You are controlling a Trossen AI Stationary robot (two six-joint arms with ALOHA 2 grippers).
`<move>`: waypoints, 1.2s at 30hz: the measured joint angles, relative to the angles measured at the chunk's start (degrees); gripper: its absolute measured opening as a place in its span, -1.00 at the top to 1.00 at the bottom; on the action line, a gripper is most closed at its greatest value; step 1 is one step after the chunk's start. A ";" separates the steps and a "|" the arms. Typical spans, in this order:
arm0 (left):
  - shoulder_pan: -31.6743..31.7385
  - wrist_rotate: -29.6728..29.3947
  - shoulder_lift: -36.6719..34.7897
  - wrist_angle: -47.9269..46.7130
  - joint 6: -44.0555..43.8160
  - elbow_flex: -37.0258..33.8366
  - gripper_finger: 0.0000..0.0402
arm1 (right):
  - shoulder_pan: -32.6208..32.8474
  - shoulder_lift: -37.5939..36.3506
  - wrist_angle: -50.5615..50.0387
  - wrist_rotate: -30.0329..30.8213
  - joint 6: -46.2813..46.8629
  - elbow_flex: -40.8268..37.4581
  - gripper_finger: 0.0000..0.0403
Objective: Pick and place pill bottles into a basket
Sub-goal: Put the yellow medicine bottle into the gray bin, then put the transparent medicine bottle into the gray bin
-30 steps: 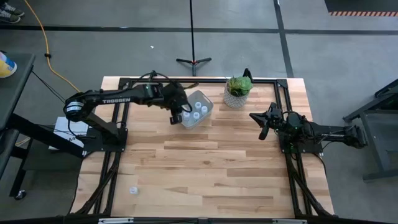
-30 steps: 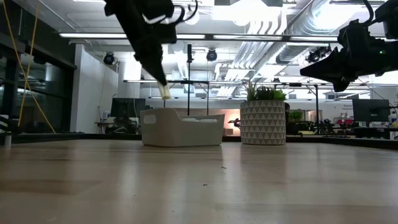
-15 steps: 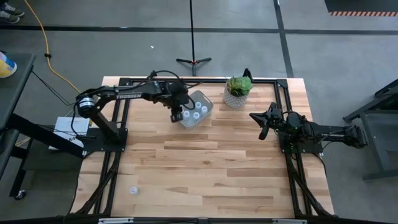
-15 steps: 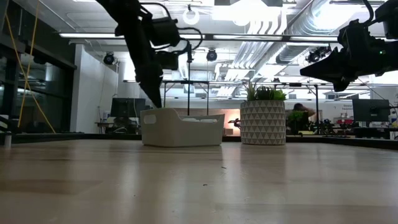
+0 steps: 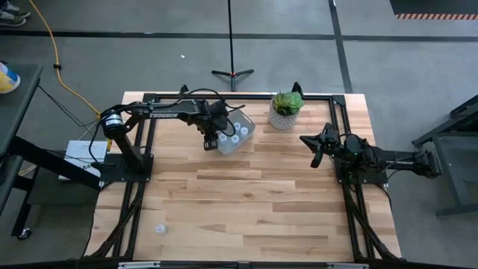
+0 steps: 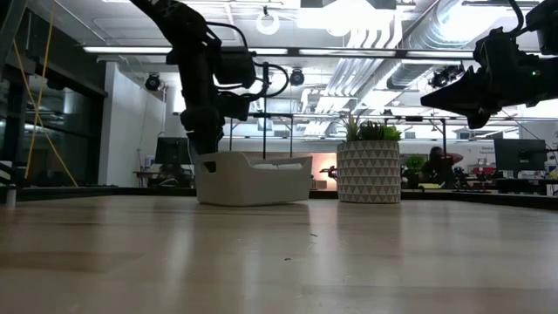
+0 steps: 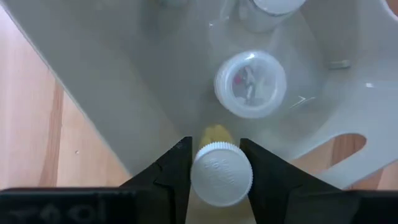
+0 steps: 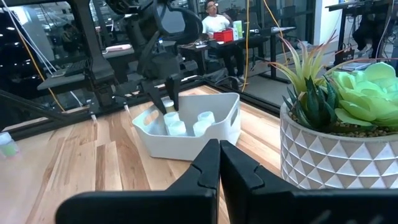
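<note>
The light grey basket (image 5: 240, 128) stands at the table's far middle with several white-capped pill bottles (image 5: 238, 133) upright in it; it also shows in the low view (image 6: 253, 178). My left gripper (image 5: 211, 140) reaches down into the basket's left end (image 8: 149, 121), shut on one pill bottle (image 7: 221, 173). Another bottle (image 7: 250, 84) stands on the basket floor just beyond it. One lone bottle (image 5: 159, 228) lies at the table's near left. My right gripper (image 5: 317, 149) hangs shut and empty above the table's right side. My left gripper pinches the bottle's round cap (image 7: 221, 180) between its two fingers (image 7: 177, 168), one on each side. The fingers come from above, pointing down. The bottle hangs upright below them, its yellowish body (image 7: 216, 132) inside the basket; whether it touches the floor, I cannot tell.
A white patterned pot with a green plant (image 5: 286, 110) stands just right of the basket at the far edge. Black frame rails run along the table's left and right sides. Bare wood spreads over the middle and near part of the table.
My left gripper has gone down with the pill bottle, from above the basket's left wall to inside the basket's left end, staying shut on the bottle. My right arm has kept still.
</note>
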 joint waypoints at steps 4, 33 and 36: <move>0.00 -0.01 0.01 0.17 0.08 0.00 0.20 | 0.01 0.01 0.00 0.00 0.00 0.00 0.99; -0.96 0.68 -4.38 -17.91 -1.30 18.94 -0.13 | 0.01 0.00 -0.02 -0.20 -0.09 0.00 0.99; -3.23 4.16 -5.74 -27.09 -2.70 23.37 -0.13 | 0.00 0.00 -0.02 -0.21 -0.08 0.00 0.99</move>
